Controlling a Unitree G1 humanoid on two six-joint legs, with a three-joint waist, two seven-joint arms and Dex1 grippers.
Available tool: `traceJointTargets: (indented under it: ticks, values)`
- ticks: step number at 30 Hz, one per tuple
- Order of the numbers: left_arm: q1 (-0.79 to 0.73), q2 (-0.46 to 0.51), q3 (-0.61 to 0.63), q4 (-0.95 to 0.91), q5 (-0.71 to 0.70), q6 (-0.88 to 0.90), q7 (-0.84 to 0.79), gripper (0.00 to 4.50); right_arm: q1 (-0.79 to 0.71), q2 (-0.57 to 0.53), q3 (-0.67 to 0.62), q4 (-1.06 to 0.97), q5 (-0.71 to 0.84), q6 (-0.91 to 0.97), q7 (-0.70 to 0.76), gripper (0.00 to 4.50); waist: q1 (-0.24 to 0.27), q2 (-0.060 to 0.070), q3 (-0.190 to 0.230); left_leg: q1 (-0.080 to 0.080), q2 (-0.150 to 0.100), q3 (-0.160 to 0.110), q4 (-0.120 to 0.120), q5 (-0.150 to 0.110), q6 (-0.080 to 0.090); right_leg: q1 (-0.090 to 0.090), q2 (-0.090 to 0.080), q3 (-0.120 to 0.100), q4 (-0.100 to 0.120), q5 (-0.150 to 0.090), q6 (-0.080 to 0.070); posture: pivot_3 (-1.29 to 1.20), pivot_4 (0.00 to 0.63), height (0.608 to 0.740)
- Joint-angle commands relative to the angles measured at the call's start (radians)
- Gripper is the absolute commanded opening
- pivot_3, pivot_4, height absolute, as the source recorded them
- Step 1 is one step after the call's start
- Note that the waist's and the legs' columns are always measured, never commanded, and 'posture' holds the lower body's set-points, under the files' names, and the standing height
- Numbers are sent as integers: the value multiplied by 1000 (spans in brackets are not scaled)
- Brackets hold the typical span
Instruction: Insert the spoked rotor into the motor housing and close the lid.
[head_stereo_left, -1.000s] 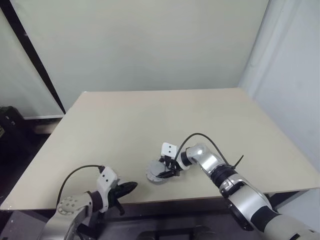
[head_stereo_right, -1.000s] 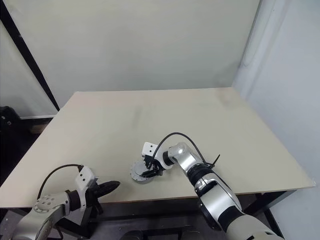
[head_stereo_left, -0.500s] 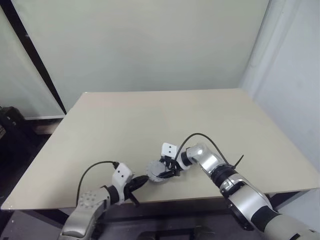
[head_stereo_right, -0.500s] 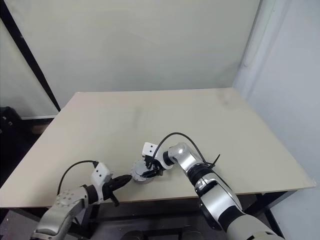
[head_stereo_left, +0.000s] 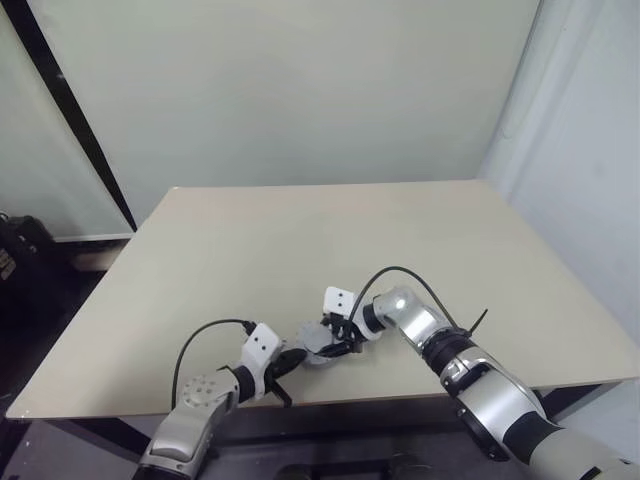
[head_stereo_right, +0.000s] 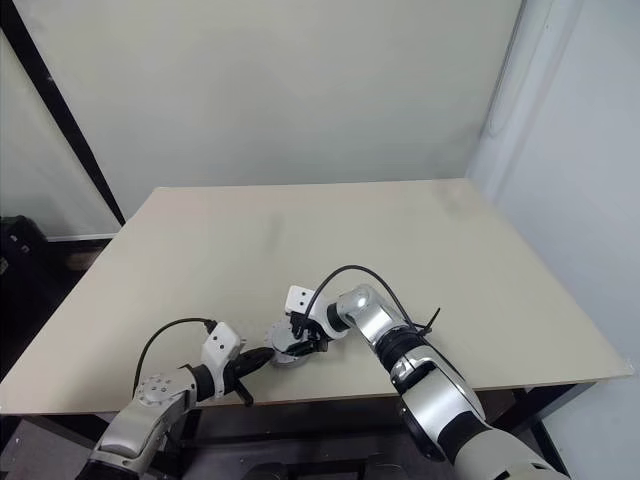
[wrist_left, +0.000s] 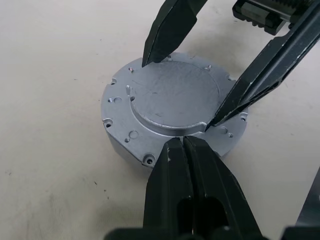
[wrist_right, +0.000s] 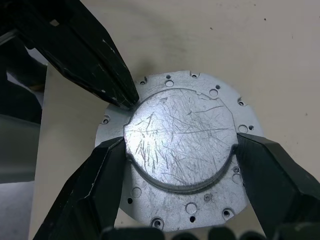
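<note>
Lid (wrist_right: 180, 135) pinched across its raised centre by right gripper (wrist_right: 177, 172) (spread wide), likely for seating; left gripper (wrist_left: 185, 142), shut and empty, pressed at rim.

I count one round grey metal puck (wrist_left: 175, 107) on one beige surface (head_stereo_left: 300, 240). It carries one raised circular plate (wrist_right: 180, 145) on top, ringed by many small screw holes. Two of my end effectors are here: my left end effector (wrist_left: 184, 150) and my right end effector (wrist_right: 177, 165), each with two black fingers.
</note>
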Motion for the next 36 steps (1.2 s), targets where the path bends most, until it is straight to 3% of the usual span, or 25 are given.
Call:
traceJointTargets:
  ticks: [1, 5, 14, 19, 24, 27, 36]
  values:
    - [4, 7, -15, 21, 25, 28, 8, 0, 11, -12, -7, -18, -7, 18, -4, 3238, 0, 0, 0, 0, 0, 0, 0, 0, 0, 0, 0, 0, 0, 0, 0, 0, 0, 740]
    - [3, 9, -17, 19, 23, 23, 4, 0, -1, 7, -63, -50, 52, 69, 2, 4459, -1, 0, 0, 0, 0, 0, 0, 0, 0, 0, 0, 0, 0, 0, 0, 0, 0, 740]
    - [1, 8, -24, 11, 20, 19, -4, 0, -27, 20, -259, -162, 222, 363, -52, 4459, 0, 1, 0, -1, 0, -1, -1, 0, -1, -1, 0, 0, 0, 0, 0, 0, 0, 740]
    - [-3, 8, -26, 15, 20, 17, -9, 0, -49, -8, -363, -115, 273, 589, -175, 4459, 0, 1, 0, -1, 0, 0, -1, -2, -3, -1, 0, 0, -1, 0, 0, 0, 0, 740]
    - [-6, 7, -28, 17, 20, 16, -12, 0, -37, -35, -380, -101, 299, 842, -214, 4459, -1, 1, 0, -2, 0, 0, -2, -1, -2, -1, 0, 0, -1, 0, 0, 0, 0, 740]
    - [-7, 6, -29, 18, 20, 15, -14, 0, -47, -27, -469, -62, 356, 962, -277, 4459, -1, 1, 0, -2, 0, 0, -3, 0, 1, -1, 0, 0, -1, 0, 0, 0, 0, 740]
    - [-9, 7, -27, 20, 20, 11, -20, 0, -33, 22, -641, 3, 489, 1080, -353, 4459, -2, 1, 0, -2, 0, 0, -3, -1, -1, -2, 0, 0, -2, 0, 0, 0, 0, 740]
